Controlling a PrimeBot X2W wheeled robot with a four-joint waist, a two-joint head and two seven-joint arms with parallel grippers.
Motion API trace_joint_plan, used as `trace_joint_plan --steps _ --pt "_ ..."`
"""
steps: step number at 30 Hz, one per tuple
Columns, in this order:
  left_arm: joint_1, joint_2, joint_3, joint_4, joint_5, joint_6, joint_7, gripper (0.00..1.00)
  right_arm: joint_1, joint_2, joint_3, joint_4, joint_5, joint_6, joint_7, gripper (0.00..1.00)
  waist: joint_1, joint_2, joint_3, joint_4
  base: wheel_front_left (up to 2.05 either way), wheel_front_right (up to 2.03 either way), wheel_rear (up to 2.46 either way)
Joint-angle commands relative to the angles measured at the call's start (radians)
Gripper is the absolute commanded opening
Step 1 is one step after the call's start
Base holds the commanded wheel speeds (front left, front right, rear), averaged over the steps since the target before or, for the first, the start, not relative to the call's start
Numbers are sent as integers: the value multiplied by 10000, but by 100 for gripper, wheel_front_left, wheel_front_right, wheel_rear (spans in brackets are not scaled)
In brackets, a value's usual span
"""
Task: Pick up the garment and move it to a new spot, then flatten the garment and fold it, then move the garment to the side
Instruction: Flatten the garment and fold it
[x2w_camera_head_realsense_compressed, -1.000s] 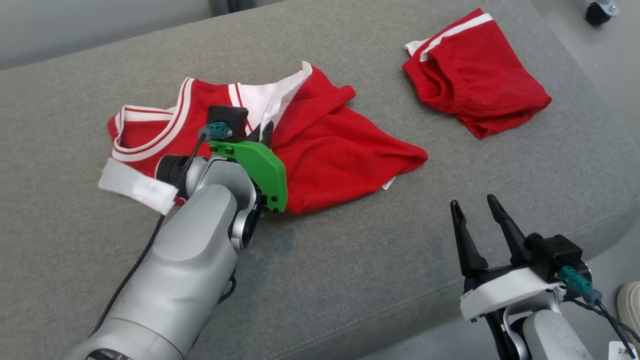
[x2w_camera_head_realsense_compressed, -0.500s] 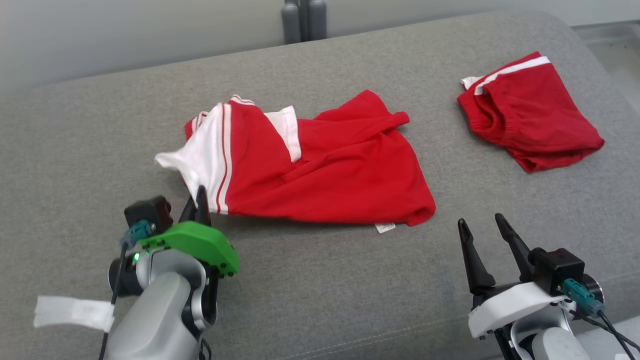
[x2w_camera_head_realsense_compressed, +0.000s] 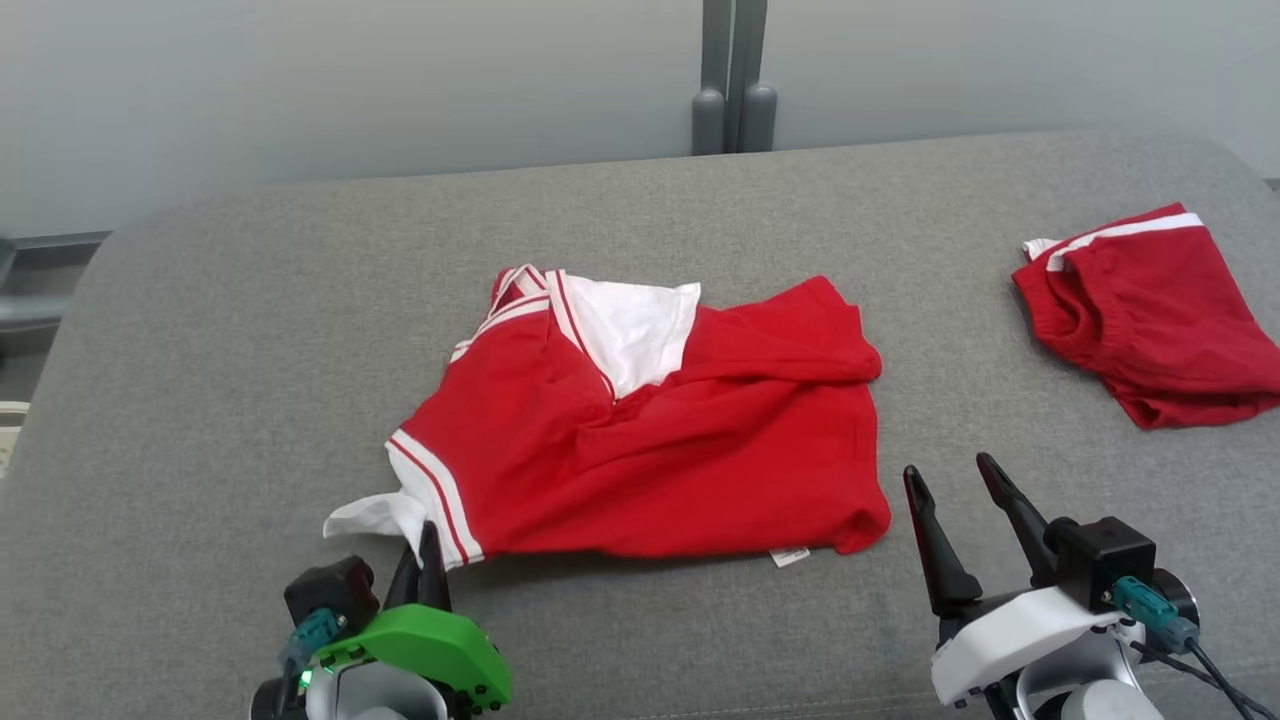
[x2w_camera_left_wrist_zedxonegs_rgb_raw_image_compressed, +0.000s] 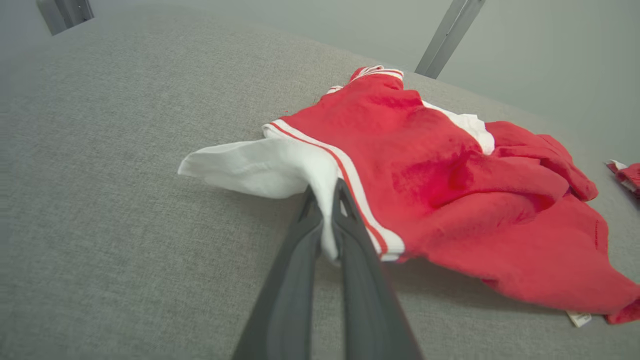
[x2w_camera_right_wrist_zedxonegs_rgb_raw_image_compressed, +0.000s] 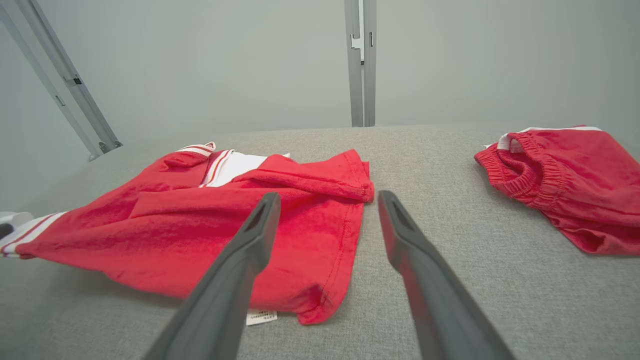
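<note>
One white sleeve (x2w_camera_left_wrist_zedxonegs_rgb_raw_image_compressed: 250, 167) of the shirt (x2w_camera_head_realsense_compressed: 650, 460) we are pinching in our left claw (x2w_camera_left_wrist_zedxonegs_rgb_raw_image_compressed: 325, 190); our right claw (x2w_camera_head_realsense_compressed: 948, 470) is hovering spread wide, the shirt lying just left of it.

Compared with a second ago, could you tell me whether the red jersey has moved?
Yes: the red jersey, pinched by the left gripper, has been dragged to the left. The gap between it and the red shorts is now wider.

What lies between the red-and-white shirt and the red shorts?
The stretch is bare: just grey cushion between the shirt and the shorts, as the head and right wrist views show.
</note>
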Motion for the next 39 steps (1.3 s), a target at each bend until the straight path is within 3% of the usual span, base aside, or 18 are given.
trace_joint_plan --steps 1,2,3,4,15,23,31,39 --pt "294 -20 -64 -57 143 125 -60 0 147 -22 -14 -68 -63 -16 53 100 0 0 -318 336 0 0 0" --pt "356 -44 -79 -81 158 170 -74 0 154 -20 -13 -94 -67 -16 66 100 0 0 -339 365 0 0 0" --pt "398 -71 -95 -83 170 223 -85 19 173 -20 -7 -118 -65 -16 71 100 0 0 -353 386 0 0 0" --pt "466 -118 -103 -63 153 274 -56 100 182 -20 -7 -130 -62 -16 92 100 0 0 -367 407 0 0 0" --pt "896 -277 -17 100 -380 294 248 100 248 -22 -45 -190 -28 -16 165 100 0 0 -411 495 0 0 0" --pt "1141 224 765 -757 7 251 -177 100 295 -20 -267 -109 60 -16 117 100 0 0 -437 629 0 0 0" --pt "1989 -10 2680 -3080 2124 -865 -220 100 180 -20 -562 190 114 -16 -97 100 0 0 -623 866 0 0 0" --pt "2812 -596 3641 -3499 3451 -2146 -222 100 260 -20 -716 708 234 -14 -256 100 0 0 -878 1123 0 0 0"
